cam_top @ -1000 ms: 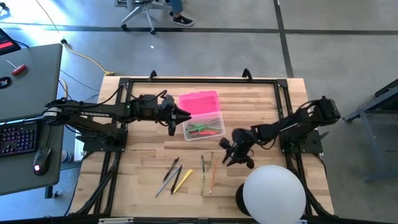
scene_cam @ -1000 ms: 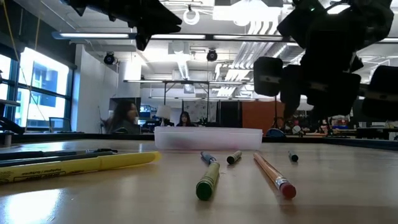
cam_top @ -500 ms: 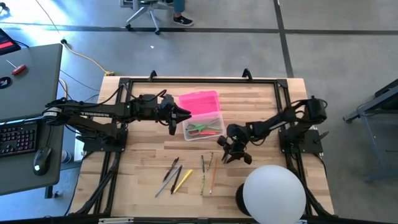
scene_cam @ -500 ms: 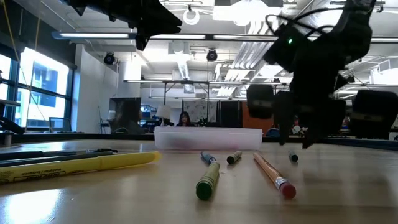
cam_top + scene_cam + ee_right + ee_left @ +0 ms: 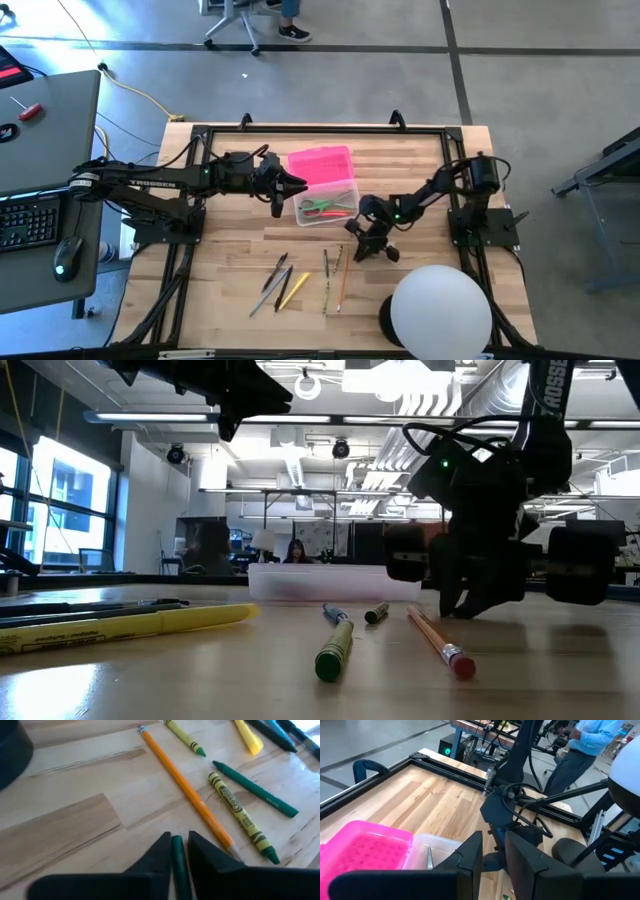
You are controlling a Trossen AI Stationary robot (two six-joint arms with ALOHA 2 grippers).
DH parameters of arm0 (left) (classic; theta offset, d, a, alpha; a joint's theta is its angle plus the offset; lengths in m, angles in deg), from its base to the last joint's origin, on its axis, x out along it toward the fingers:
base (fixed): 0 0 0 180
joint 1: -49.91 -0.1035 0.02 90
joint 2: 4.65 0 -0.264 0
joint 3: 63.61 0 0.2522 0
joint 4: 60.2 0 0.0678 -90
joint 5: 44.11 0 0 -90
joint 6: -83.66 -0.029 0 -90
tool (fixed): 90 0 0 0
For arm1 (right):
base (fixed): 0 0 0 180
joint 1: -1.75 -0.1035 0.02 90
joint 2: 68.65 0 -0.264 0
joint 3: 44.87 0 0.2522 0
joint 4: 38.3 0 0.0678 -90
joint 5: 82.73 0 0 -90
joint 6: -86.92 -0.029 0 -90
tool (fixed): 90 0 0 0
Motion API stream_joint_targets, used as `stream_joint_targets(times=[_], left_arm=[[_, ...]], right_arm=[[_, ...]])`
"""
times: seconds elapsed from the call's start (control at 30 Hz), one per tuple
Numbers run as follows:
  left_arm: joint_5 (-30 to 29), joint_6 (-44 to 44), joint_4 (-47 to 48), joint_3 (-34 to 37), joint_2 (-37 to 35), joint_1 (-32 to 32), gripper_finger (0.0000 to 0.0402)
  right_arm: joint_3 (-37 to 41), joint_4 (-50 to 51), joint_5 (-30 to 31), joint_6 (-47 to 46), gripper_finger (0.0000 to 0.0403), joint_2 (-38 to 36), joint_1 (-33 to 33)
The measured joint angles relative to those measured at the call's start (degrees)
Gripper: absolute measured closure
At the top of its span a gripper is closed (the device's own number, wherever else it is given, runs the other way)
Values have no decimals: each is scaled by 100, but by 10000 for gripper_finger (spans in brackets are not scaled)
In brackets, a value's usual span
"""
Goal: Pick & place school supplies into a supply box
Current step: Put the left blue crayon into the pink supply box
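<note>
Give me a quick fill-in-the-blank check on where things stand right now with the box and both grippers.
1. The right gripper is down at the table with a thin ____ crayon between its fingertips.
2. The supply box sits open, its ____ lid lying beside it.
3. The green-handled scissors are ____ the box.
4. The left gripper hangs over the box's ____.

Missing words: green; pink; inside; lid
</note>
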Motion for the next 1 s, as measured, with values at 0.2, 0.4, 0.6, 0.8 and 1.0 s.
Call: stream_joint_targets(times=[0.2, 0.4, 0.6, 0.8, 1.0], left_arm=[[-19, -10, 0, 0, 0, 1, 289], [-40, -4, -2, 0, 0, 0, 289], [-272, 51, -9, -2, 0, 2, 289], [-345, 71, -10, -2, 0, 0, 289], [-350, 203, -51, -2, 0, 2, 289]], right_arm=[[0, -298, -183, -761, 385, -133, -63], [17, -429, -254, -845, 395, -1127, -192], [6, -1039, 1548, -416, 395, -1996, -125], [-400, -1448, 2608, -963, 397, -1963, 265], [-928, -1444, 2613, -2109, 393, -1247, 526]])
